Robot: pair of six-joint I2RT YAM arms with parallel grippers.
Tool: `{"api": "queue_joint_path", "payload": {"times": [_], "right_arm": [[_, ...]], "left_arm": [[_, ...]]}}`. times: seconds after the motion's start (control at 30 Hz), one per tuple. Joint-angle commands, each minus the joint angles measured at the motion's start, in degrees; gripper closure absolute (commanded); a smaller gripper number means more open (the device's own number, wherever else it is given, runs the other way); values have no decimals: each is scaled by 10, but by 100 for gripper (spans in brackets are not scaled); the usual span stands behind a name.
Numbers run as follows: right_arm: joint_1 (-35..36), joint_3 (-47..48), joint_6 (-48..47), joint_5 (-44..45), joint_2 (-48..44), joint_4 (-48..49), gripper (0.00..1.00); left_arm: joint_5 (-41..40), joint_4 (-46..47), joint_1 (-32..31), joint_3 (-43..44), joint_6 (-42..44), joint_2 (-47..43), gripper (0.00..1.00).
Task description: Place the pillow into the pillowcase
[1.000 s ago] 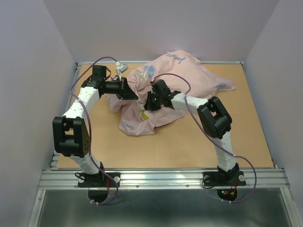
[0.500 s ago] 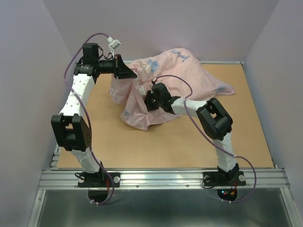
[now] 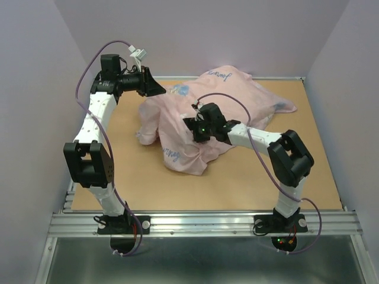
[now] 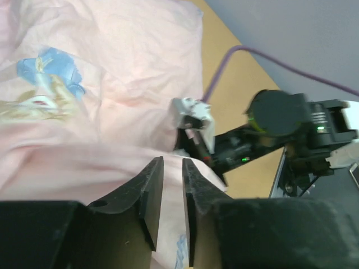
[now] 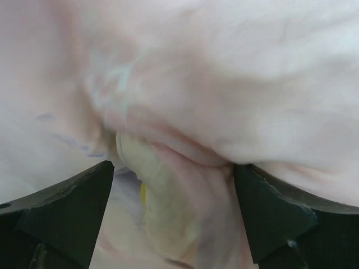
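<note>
Right pincer [image 5: 171, 171]: jaws spread wide, gripping nothing. A bunched fold of the pillowcase [image 5: 241, 67] sits between them. A cream edge of the pillow [image 5: 147, 188] with a yellow fleck shows beneath that fold.

Left pincer [image 4: 172, 168]: jaws a narrow slit apart, empty, raised above the case's far-left end.

The case lies heaped mid-table [image 3: 249, 189], with the pillow almost wholly covered; cannot tell how far inside it is.

Judgement: the case is thin, limp and light, so it will bunch and slide. The pillow is soft and bulky and will squash. Best hold is a single layer of hem beside the exposed edge.
</note>
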Motion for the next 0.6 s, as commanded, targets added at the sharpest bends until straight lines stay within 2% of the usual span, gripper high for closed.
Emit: {"api": "queue_joint_path", "payload": {"times": [0.0, 0.1, 0.13, 0.2, 0.27, 0.3, 0.33, 0.37, 0.47, 0.53, 0.57], "right_arm": [[-9, -16, -81, 54, -97, -115, 8], [-9, -20, -118, 101, -128, -137, 23], [-9, -25, -138, 119, -141, -138, 35], [-9, -23, -171, 146, -143, -139, 46], [-9, -16, -188, 154, -137, -139, 52], [-9, -13, -196, 144, -129, -141, 53], [-9, -11, -215, 129, -122, -142, 48], [-9, -4, -229, 79, -116, -149, 47], [-9, 3, -259, 75, -91, -173, 41], [-8, 10, -275, 149, -73, -181, 39], [-10, 12, -277, 210, -58, -183, 32]], "left_arm": [[-57, -37, -2, -12, 90, -4, 64], [-56, -44, 0, -42, 109, -13, 64], [-50, -40, 1, -64, 114, -25, 66], [-41, -20, 1, -100, 109, -40, 68], [-17, -13, 2, -120, 113, -60, 68], [-9, -13, 1, -136, 116, -65, 67], [-9, -13, 0, -146, 119, -71, 64], [-18, -15, -1, -154, 130, -83, 60], [-53, -34, -13, -186, 167, -110, 51], [-69, -48, -27, -205, 224, -121, 48], [-85, -52, -49, -210, 249, -129, 44]]}}
